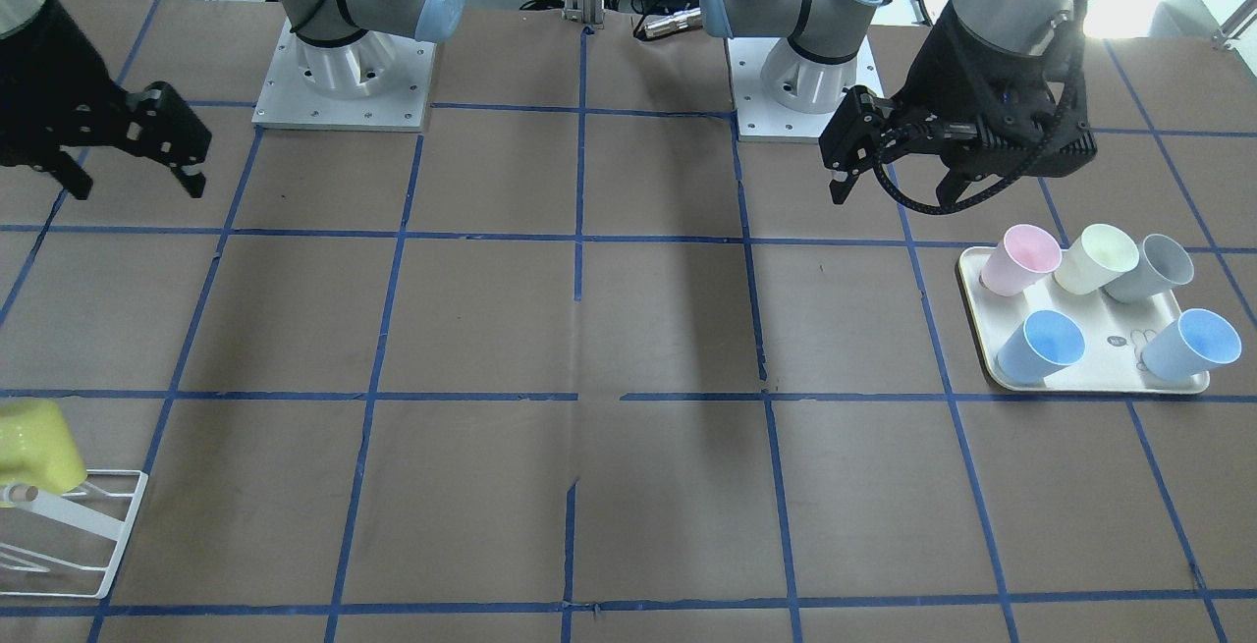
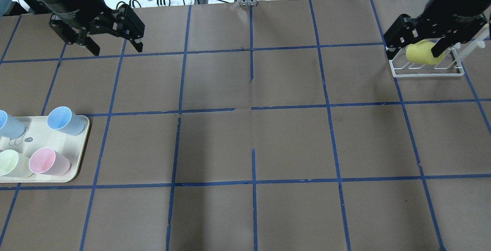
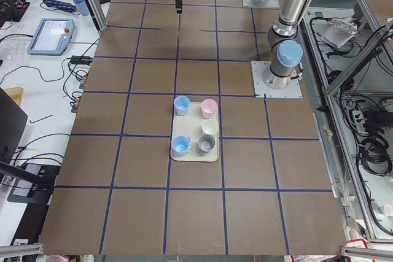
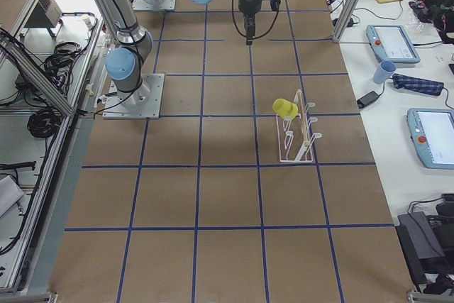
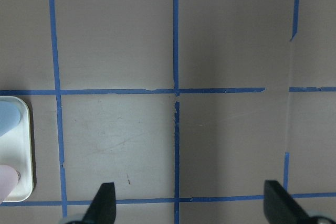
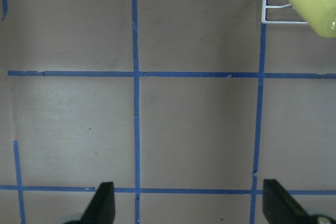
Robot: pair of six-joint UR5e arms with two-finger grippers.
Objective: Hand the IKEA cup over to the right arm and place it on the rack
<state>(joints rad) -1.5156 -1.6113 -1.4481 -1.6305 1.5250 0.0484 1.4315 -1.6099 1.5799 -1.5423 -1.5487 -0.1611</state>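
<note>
You have tray point(image 1: 1080, 383) holding 5 cups point(image 1: 1041, 344), IKEA cup point(image 4: 285, 108) hung on rack point(image 4: 301, 148), left pincer point(image 2: 116, 48) and right pincer point(image 1: 137, 187) released, aloft.

Overhead, the right fingers point(image 2: 440, 48) partly cover the IKEA cup point(image 2: 419, 53).

Midway between the long edges of the desk point(image 3: 147, 213), a cream tray point(image 3: 195, 156) holds two blue cups point(image 3: 181, 105), a pink cup point(image 3: 209, 108), a pale cream cup point(image 3: 210, 127) and a grey cup point(image 3: 206, 145). The left gripper point(image 3: 178, 9) hangs pointing down.
</note>
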